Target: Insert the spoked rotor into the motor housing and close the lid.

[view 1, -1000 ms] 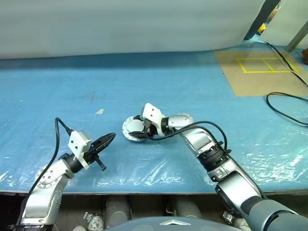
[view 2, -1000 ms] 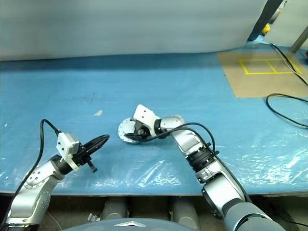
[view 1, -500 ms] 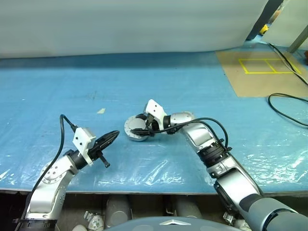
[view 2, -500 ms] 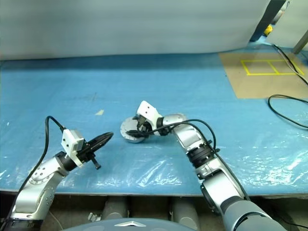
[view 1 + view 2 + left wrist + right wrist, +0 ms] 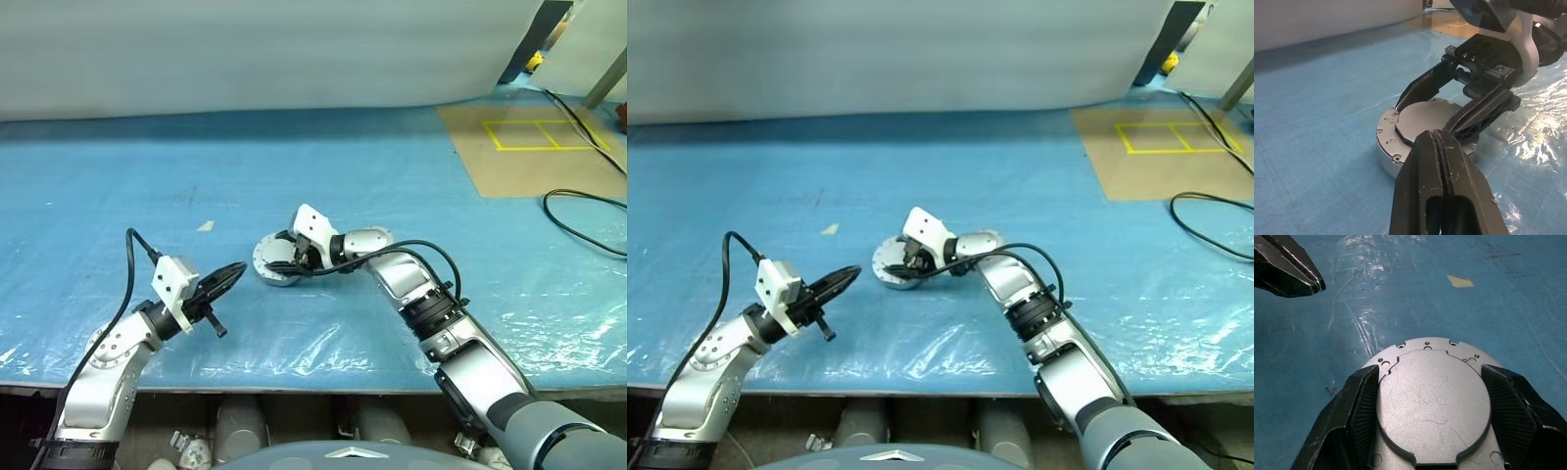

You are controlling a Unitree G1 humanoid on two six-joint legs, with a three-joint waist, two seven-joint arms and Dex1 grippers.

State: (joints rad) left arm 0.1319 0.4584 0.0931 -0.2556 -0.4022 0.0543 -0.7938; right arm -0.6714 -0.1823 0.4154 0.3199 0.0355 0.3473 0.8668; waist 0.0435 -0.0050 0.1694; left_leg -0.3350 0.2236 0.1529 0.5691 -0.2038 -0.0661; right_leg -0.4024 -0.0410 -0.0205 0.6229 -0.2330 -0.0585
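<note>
Between the right gripper (image 5: pixel 1432 423) fingers sits the motor housing (image 5: pixel 275 262), lid (image 5: pixel 1432 401) on, held up off the blue sheet (image 5: pixel 392 176). Jaws straddle it wide, fingers against its rim. Left gripper (image 5: pixel 235 270) is shut and empty, tip near the housing. Looks like rigid, heavyish, smooth metal, so grip the rim sides. Rotor unseen, presumably inside. No readable markings.

The left end effector (image 5: pixel 231 272) is hovering pinched closed; the right end effector (image 5: pixel 1432 396) is holding the housing up with jaws spread.
</note>
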